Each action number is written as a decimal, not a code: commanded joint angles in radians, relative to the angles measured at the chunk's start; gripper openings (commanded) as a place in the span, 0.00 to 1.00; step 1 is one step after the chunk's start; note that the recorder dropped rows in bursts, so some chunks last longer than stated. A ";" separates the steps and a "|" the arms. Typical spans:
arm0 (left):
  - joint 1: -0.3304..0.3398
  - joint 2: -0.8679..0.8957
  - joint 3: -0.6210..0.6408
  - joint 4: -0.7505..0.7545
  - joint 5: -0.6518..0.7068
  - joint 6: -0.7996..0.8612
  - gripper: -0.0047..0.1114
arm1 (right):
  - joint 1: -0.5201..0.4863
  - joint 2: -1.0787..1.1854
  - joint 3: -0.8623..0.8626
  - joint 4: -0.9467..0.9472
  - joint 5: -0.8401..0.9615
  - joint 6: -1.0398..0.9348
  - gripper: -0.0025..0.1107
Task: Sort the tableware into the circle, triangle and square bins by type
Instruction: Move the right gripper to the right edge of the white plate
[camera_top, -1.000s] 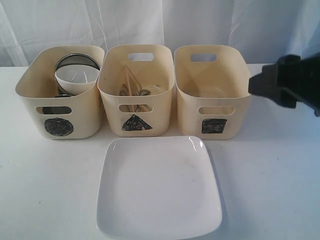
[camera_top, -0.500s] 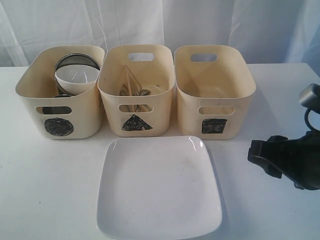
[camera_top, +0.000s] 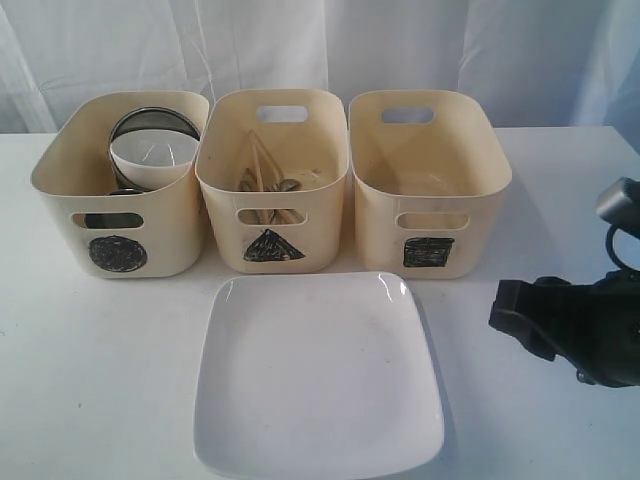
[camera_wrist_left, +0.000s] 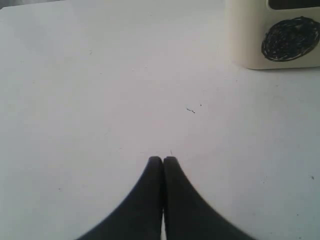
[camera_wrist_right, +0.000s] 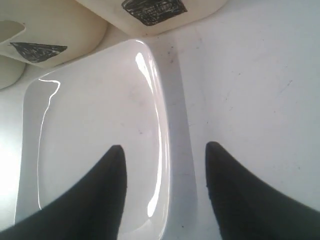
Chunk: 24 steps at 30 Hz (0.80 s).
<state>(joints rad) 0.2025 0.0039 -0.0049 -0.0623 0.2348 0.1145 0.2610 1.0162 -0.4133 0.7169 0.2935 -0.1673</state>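
The large square white plate (camera_top: 318, 372) lies flat on the table in front of the bins. My right gripper (camera_top: 508, 318) hovers low at the plate's right side, open, its two fingers astride the plate's right rim (camera_wrist_right: 161, 150) without touching it. The circle bin (camera_top: 120, 185) holds a small white bowl (camera_top: 152, 155) and a steel bowl (camera_top: 155, 122). Inside the triangle bin (camera_top: 272, 180) lie wooden chopsticks (camera_top: 264, 165) and steel cutlery (camera_top: 287, 185). The square bin (camera_top: 425, 180) stands at the right. My left gripper (camera_wrist_left: 162, 160) is shut over bare table near the circle bin (camera_wrist_left: 280, 35). The steel mugs are hidden.
A white cloth backdrop (camera_top: 320, 45) hangs behind the bins. The white table (camera_top: 100, 380) spreads to the left of the plate and in front of the circle bin.
My right gripper came down from beside the square bin's rim to table height at the plate's right side, then edged slightly left toward the plate.
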 joint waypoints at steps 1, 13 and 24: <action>-0.006 -0.004 0.005 -0.011 -0.003 -0.003 0.04 | -0.002 0.000 0.006 0.009 0.032 -0.044 0.43; -0.006 -0.004 0.005 -0.011 -0.003 -0.003 0.04 | -0.002 0.197 0.006 0.641 0.101 -0.652 0.34; -0.006 -0.004 0.005 -0.011 -0.003 -0.003 0.04 | -0.098 0.489 -0.008 1.028 0.237 -1.266 0.34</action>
<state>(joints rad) 0.2025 0.0039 -0.0049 -0.0623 0.2348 0.1145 0.2041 1.4989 -0.4095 1.7300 0.5488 -1.3567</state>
